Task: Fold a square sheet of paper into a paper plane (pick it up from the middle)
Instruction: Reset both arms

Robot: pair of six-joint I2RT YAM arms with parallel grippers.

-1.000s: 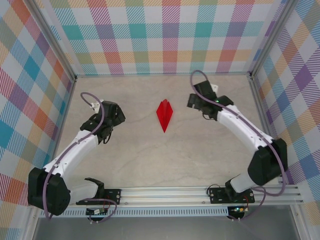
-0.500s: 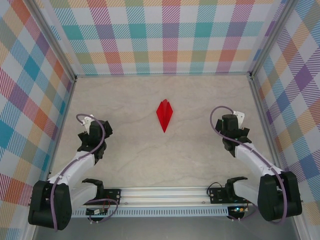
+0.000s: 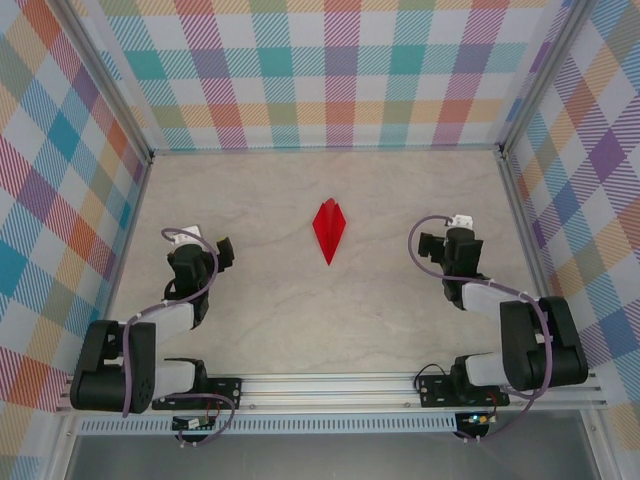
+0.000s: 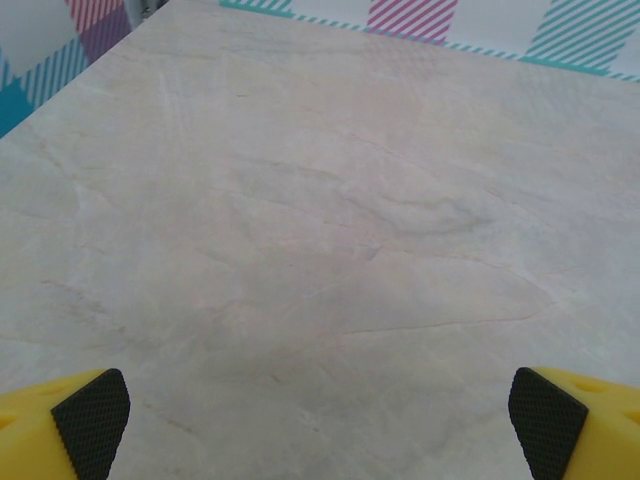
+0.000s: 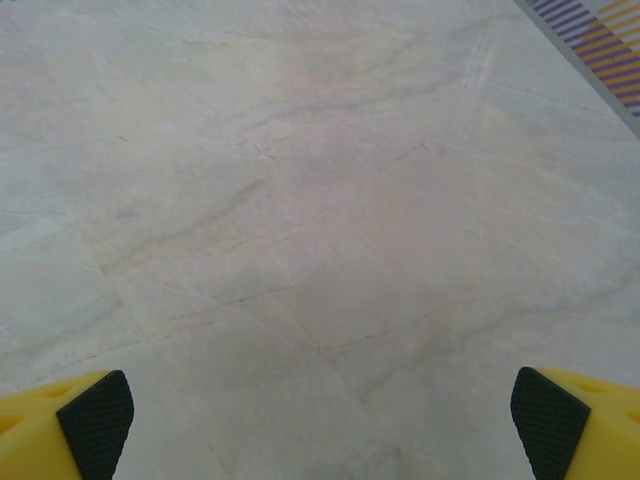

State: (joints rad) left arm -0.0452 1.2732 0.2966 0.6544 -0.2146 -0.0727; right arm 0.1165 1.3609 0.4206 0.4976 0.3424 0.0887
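- We saw the paper plane (image 3: 329,229) lying on the counter (image 3: 300,310) in the middle of the overhead frame, its long slim point toward the bottom.
- We found the left hand (image 3: 223,250) at centre left, spread wide, gripping nothing.
- We found the right hand (image 3: 427,244) at centre right, likewise spread wide and holding nothing, well apart from the plane.
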